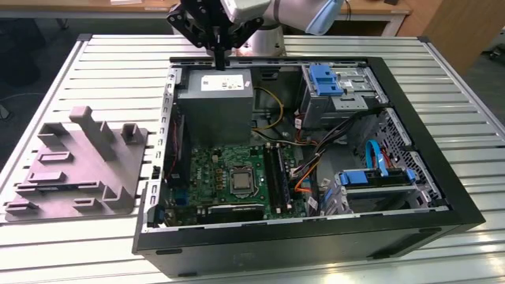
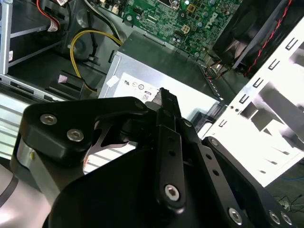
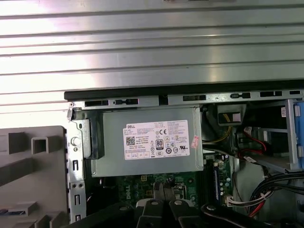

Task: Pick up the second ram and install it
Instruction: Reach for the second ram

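End effector [image 1: 219, 62] (angular, black) above grey power supply [image 1: 214, 97].

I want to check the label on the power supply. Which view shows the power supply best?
The first wrist view: the power supply faces the camera whole. The exterior view shows it from an angle; in the second wrist view the gripper covers part.

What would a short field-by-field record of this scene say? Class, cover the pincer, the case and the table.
pincer: over the power supply, apparently shut, empty
power supply: grey, inside the open case
motherboard: green, on the case floor
grey block: on the slatted table, at the exterior view's left of the case
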`<state>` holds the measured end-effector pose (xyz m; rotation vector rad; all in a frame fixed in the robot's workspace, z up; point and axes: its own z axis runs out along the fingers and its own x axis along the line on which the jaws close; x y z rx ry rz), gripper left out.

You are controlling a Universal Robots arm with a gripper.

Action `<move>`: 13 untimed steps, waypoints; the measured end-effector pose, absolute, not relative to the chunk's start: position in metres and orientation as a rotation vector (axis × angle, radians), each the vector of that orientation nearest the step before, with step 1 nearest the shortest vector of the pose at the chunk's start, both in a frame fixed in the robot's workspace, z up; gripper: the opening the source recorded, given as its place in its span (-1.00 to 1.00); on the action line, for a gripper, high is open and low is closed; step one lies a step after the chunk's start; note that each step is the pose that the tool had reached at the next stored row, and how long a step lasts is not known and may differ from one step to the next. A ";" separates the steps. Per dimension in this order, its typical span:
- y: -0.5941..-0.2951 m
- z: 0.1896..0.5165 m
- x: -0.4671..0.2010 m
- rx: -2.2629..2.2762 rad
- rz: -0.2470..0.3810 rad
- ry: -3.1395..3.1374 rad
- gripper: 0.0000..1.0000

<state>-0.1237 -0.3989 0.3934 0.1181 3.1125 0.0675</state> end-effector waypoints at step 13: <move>-0.399 0.393 -0.148 0.118 0.068 3.112 -0.80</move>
